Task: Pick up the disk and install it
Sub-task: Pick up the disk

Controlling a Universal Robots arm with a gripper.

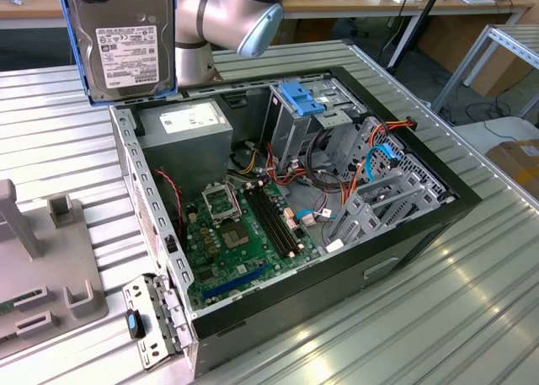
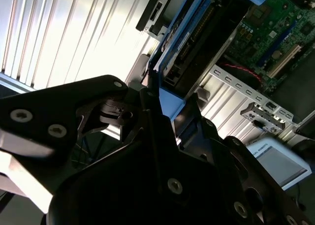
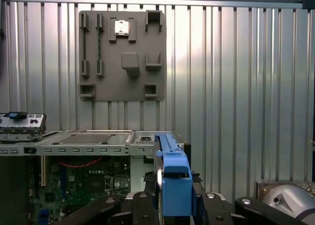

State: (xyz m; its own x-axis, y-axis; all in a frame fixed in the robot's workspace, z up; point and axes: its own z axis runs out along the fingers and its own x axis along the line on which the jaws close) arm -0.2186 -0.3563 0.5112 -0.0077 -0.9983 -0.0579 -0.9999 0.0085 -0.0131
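On the ribbed metal table (image 1: 438, 318) there is one open computer case (image 1: 404, 250) lying on its side, its motherboard (image 1: 244, 233) facing up. One robot arm (image 1: 227, 14) reaches in from the far side. At the exterior view's left sits one grey fixture plate (image 1: 42, 275), and some of its holders look filled.

There is one disk (image 1: 122, 40). It hangs upright in the air above the case's far corner, over the power supply (image 1: 189, 124) and clear of everything below it. In the first wrist view the gripper (image 3: 173, 200) is clamped on the disk's blue carrier, with a dark finger pressed to either side.

So the pick-up looks done and the installing is all left to do. The disk is not in any bay, and the one upright metal cage (image 1: 295, 136) with its light-blue bracket (image 1: 299, 97) stands well apart from it across the case.
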